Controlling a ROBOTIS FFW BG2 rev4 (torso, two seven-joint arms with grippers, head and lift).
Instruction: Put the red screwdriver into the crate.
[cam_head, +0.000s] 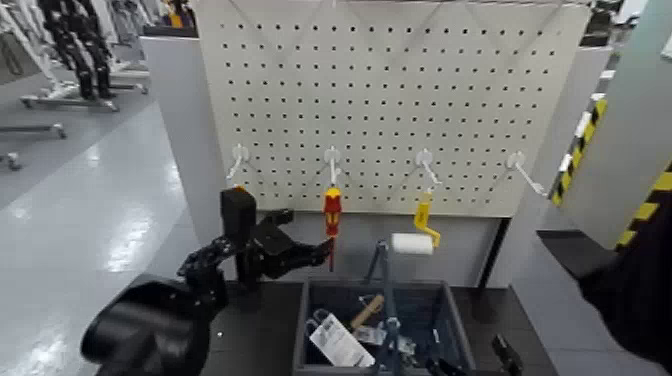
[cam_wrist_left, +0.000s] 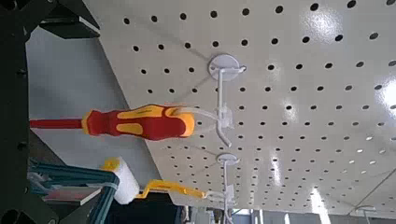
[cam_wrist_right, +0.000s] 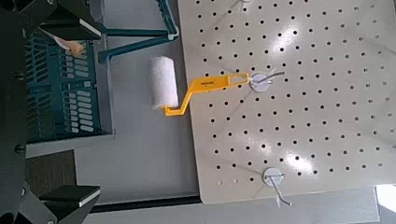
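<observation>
The red screwdriver (cam_head: 331, 214) hangs shaft-down from a white hook (cam_head: 333, 160) on the pegboard. It also shows in the left wrist view (cam_wrist_left: 140, 122), with its yellow-banded handle against the hook. My left gripper (cam_head: 318, 252) is open, raised in front of the board just left of the screwdriver's shaft, not touching it. The crate (cam_head: 312, 300) stands below the board, its handle bar (cam_head: 380, 270) upright; the right wrist view shows it too (cam_wrist_right: 61, 93). My right gripper (cam_head: 505, 355) is open and low, by the crate's right side.
A yellow-handled white paint roller (cam_head: 418, 238) hangs on the hook to the right of the screwdriver. Only the far-right hook is bare. A wooden-handled tool (cam_head: 365, 312) and a white packet (cam_head: 338, 342) lie in the crate. Yellow-black striped posts (cam_head: 580, 150) stand at the right.
</observation>
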